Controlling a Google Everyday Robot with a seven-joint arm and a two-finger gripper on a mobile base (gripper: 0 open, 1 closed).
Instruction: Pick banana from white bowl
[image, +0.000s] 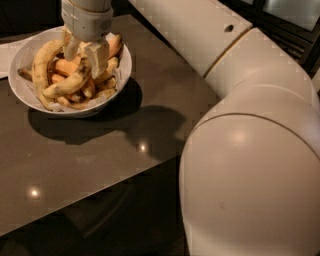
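End effector (85, 54) inside one white bowl (22, 61), just above banana (65, 86).

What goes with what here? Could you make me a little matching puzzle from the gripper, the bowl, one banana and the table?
Things:
1. gripper
2. white bowl
3. speckled banana
4. table

Places and states:
A. holds a heap of bananas
B. lies slantwise just below the gripper
C. hangs down into the bowl
D. dark and glossy, carries the bowl

Pairs: 1-C, 2-A, 3-B, 4-D
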